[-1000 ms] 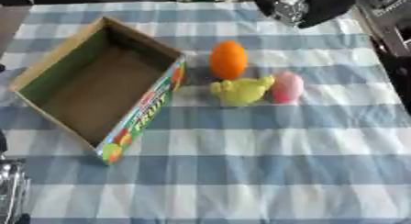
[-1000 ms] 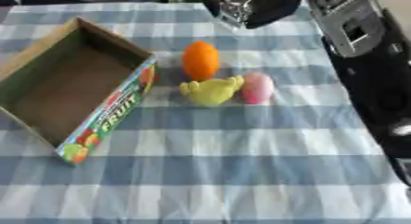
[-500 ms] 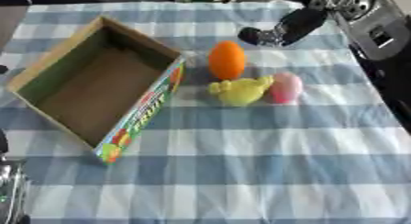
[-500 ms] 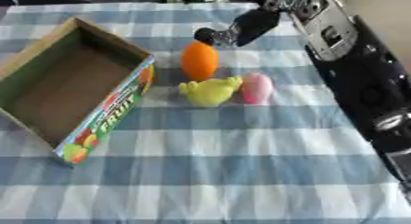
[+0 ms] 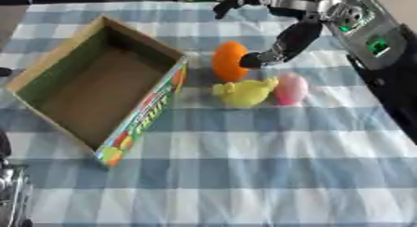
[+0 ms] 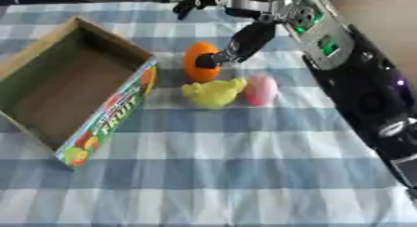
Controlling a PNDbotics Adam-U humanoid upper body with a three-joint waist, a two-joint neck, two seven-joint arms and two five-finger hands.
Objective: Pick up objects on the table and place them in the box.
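An orange point(image 5: 229, 60) stands on the checked cloth just right of the open cardboard box point(image 5: 49, 68), which has fruit print on its side and nothing inside. In front of the orange lie a yellow toy-like object point(image 5: 244, 92) and, touching it on the right, a pink egg-shaped object point(image 5: 291, 88). My right hand point(image 5: 286, 35) comes in from the upper right and is open. Its thumb point(image 6: 241, 42) points left with the tip above the orange. Another finger point(image 5: 231, 3) stretches out behind and above the orange. My left hand point(image 5: 11, 193) shows only as silver parts in the lower left corner.
The blue-and-white checked tablecloth point(image 5: 260, 165) lies on the table. My black right forearm point(image 6: 358, 86) runs down the right edge of the view. Dark shapes lie beyond the table's far edge.
My right hand has come down and to the left from the far right corner. Its thumb tip now hovers above the orange. The objects and the box have not moved.
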